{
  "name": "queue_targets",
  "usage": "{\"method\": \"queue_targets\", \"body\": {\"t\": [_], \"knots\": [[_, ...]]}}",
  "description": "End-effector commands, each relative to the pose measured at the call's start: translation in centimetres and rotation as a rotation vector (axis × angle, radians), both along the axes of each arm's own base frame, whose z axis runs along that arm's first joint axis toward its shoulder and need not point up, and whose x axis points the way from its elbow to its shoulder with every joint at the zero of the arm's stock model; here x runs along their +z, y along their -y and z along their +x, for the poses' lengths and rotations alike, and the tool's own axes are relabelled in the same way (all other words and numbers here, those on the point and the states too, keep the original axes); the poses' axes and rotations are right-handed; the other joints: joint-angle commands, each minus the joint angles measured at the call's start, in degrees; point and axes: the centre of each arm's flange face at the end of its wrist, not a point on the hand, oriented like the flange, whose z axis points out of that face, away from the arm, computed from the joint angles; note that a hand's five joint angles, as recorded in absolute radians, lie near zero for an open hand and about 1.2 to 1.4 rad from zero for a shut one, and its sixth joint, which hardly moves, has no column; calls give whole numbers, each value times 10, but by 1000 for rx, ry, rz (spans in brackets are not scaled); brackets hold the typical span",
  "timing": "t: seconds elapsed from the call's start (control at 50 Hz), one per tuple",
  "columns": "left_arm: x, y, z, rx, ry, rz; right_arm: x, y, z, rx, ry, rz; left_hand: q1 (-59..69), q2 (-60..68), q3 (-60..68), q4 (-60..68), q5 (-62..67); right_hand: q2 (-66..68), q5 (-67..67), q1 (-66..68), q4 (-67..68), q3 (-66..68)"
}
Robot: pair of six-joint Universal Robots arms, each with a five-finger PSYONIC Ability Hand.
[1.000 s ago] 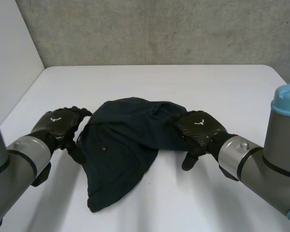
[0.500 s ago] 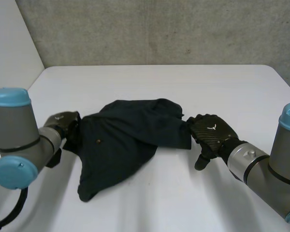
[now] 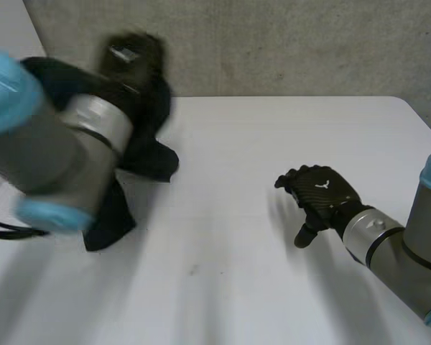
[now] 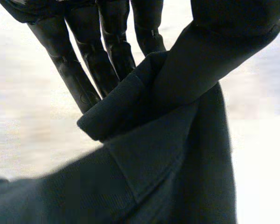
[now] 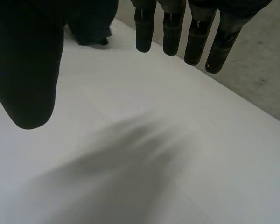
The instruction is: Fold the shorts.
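**Left hand holds the shorts high; right hand is open and empty**

Your left hand [image 3: 133, 54] is closed on the dark navy cloth shorts [image 3: 149, 154]. In the left wrist view its fingers [image 4: 74, 70] run nearly straight down behind a thick folded edge of the shorts [image 4: 168, 149], and the cloth is clamped between them and the thumb side of the hand. The rest of the fabric falls away below the palm in heavy folds.

In the head view the left arm [image 3: 57, 158] is raised steeply, with its hand up in front of the grey concrete wall [image 3: 287, 43], above the far left part of the white desk [image 3: 273, 287]. The shorts hang from that hand in a bunched column, partly hidden behind the arm. Their lowest tip reaches down near the desk's left side. You cannot tell from here whether that tip touches the surface.

Your right hand [image 3: 322, 195] is spread open and holds nothing. It hovers over the right half of the desk, well apart from the shorts, with its back turned up and its thumb pointing down toward the surface. In the right wrist view its fingers [image 5: 172, 28] hang loose and slightly parted, the thumb [image 5: 25, 70] stands well away from them, and bare desk lies under the palm. The right arm [image 3: 395, 248] reaches in low from the near right corner.
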Motion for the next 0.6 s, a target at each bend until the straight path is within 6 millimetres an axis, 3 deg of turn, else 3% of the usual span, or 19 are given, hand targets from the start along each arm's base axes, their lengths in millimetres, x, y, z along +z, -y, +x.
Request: {"method": "queue_targets", "body": {"t": [0.02, 0.08, 0.14, 0.22, 0.24, 0.3, 0.44, 0.5, 0.6], "knots": [[-98, -78, -76, -294, 209, 133, 4, 19, -18, -100, 3, -25, 152, 116, 124, 113, 135, -29, -9, 3, -6, 2], [-130, -104, -88, -363, 282, 186, 7, 25, -22, -123, 5, -41, 152, 116, 124, 113, 135, -31, -11, 1, -7, 0], [-145, -120, -87, -394, 323, 229, 9, 32, -27, -146, 9, -59, 82, 46, 54, 43, 65, -31, -11, 1, -7, 0], [-150, -135, -83, -419, 351, 255, 10, 39, -34, -175, 11, -66, -189, -224, -217, -228, -205, -32, -13, -1, -9, -2], [-141, -139, -81, -423, 344, 243, 10, 40, -35, -178, 11, -68, -287, -323, -316, -326, -304, -32, -13, -1, -9, -2], [-120, -145, -74, -416, 316, 214, 11, 42, -36, -182, 11, -71, -367, -403, -396, -406, -384, -32, -13, -1, -9, -2], [-75, -137, -52, -342, 248, 146, 15, 44, -35, -174, 16, -85, -403, -439, -431, -442, -420, -32, -13, -1, -9, -2], [-48, -123, -30, -256, 199, 111, 20, 46, -35, -174, 18, -97, -420, -455, -448, -459, -436, -32, -13, -1, -9, -2], [-9, -119, -3, -186, 127, 38, 39, 46, -33, -174, 29, -138, -452, -487, -480, -491, -468, -24, -4, 8, -1, 7]]}}
